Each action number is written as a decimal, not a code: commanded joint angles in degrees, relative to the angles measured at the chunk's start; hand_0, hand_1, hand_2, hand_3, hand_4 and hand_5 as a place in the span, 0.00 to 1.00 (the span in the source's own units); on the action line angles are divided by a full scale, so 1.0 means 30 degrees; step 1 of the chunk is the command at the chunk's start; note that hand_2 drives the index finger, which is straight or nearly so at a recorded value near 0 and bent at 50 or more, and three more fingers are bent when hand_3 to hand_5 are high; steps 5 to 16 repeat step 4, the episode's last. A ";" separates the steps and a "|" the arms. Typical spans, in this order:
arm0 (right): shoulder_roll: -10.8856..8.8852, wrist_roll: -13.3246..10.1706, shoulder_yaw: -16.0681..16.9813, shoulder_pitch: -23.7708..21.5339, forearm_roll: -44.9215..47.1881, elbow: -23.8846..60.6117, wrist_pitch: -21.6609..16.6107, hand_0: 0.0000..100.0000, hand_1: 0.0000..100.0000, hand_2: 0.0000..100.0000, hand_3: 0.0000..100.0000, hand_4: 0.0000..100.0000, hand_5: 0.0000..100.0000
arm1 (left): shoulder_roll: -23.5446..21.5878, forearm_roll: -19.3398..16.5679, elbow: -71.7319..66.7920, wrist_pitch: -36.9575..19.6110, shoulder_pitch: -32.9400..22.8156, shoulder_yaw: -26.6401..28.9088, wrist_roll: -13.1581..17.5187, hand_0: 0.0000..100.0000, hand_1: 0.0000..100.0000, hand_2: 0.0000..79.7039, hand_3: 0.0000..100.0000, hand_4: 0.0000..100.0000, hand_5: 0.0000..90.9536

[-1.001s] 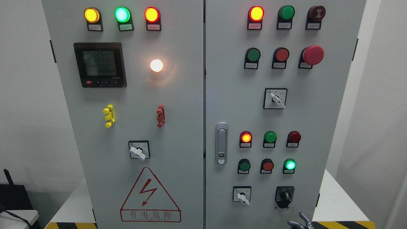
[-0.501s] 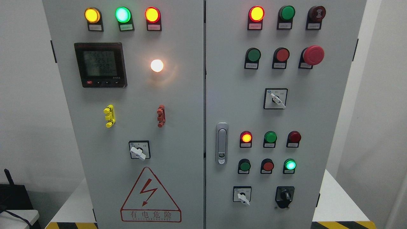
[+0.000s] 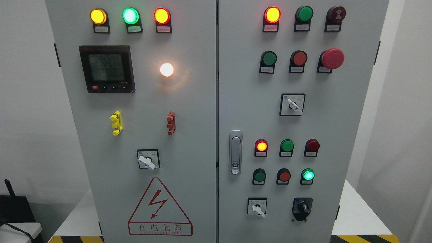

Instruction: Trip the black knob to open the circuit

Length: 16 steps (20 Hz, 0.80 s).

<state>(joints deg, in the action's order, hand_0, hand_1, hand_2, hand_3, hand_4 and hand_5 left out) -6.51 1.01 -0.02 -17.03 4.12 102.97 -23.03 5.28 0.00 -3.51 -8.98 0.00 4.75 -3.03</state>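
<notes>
Looking for our hands first, we find neither one in the head view, so we cannot tell whether the fingers are spread, curled or gripping anything. Moving outward, we land on the black knob (image 3: 302, 208), low on the right door of the grey electrical cabinet (image 3: 189, 111), its handle standing roughly upright on a black plate. Just to its left sits a white selector switch (image 3: 257, 206) with its lever pointing down and to the right. Above the knob glows a lit green lamp (image 3: 307, 175), with a dark red button (image 3: 285, 176) and a dark green button (image 3: 260, 176) to its left. One row higher, we see a lit red lamp (image 3: 261, 146). Left of that cluster is the silver door latch (image 3: 235, 152). Further up the right door comes another white selector (image 3: 292, 105), then the big red mushroom stop button (image 3: 332, 58) at the right. Over on the left door we spot a lightning warning triangle (image 3: 159, 207), a white selector (image 3: 147, 160), a yellow clip (image 3: 116, 123), a red clip (image 3: 171, 123), a glowing white lamp (image 3: 166, 69) and a digital meter (image 3: 107, 69) with its display lit.
</notes>
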 commanded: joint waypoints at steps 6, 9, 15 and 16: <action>-0.0937 0.0307 -0.0637 -0.0064 0.0854 0.0687 0.0146 0.00 0.08 0.00 0.15 0.19 0.21 | -0.0002 -0.0616 0.0000 0.0006 0.0146 0.0000 -0.0015 0.12 0.39 0.00 0.00 0.00 0.00; -0.0937 0.0307 -0.0637 -0.0064 0.0854 0.0687 0.0146 0.00 0.08 0.00 0.15 0.19 0.21 | -0.0002 -0.0616 0.0000 0.0006 0.0146 0.0000 -0.0015 0.12 0.39 0.00 0.00 0.00 0.00; -0.0937 0.0307 -0.0637 -0.0064 0.0854 0.0687 0.0146 0.00 0.08 0.00 0.15 0.19 0.21 | -0.0002 -0.0616 0.0000 0.0006 0.0146 0.0000 -0.0015 0.12 0.39 0.00 0.00 0.00 0.00; -0.0937 0.0307 -0.0637 -0.0064 0.0854 0.0687 0.0146 0.00 0.08 0.00 0.15 0.19 0.21 | -0.0002 -0.0616 0.0000 0.0006 0.0146 0.0000 -0.0015 0.12 0.39 0.00 0.00 0.00 0.00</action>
